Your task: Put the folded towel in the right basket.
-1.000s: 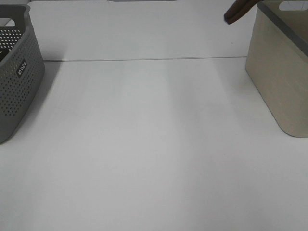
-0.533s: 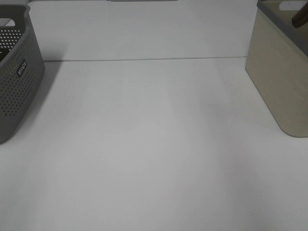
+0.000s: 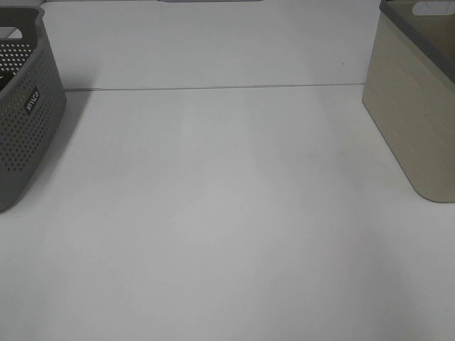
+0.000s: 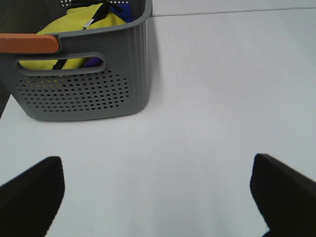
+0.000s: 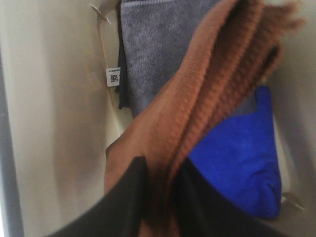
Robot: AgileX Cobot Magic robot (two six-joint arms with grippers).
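table [image 3: 227,213]: I see a white top, smooth and matt, with only a faint sheen.
left basket [image 4: 98,94]: grey plastic, matt — walls punched with small round holes.
right basket [image 3: 409,121]: beige, smooth and matt outside; it looks like plastic to me, with a grey rim.
folded towel [image 5: 197,98]: brown cloth, soft, short fuzzy pile.
grey towel [image 5: 158,54]: cloth with a fine, short pile.
blue cloth [image 5: 237,163]: plush, fuzzy nap.
yellow cloth [image 4: 79,22]: smooth-looking fabric — I can't tell the weave.
right gripper [image 5: 159,168]: dark matt fingers; I can't make out the material.

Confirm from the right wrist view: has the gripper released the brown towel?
No, the right gripper is shut on the brown towel, which hangs inside the beige basket.
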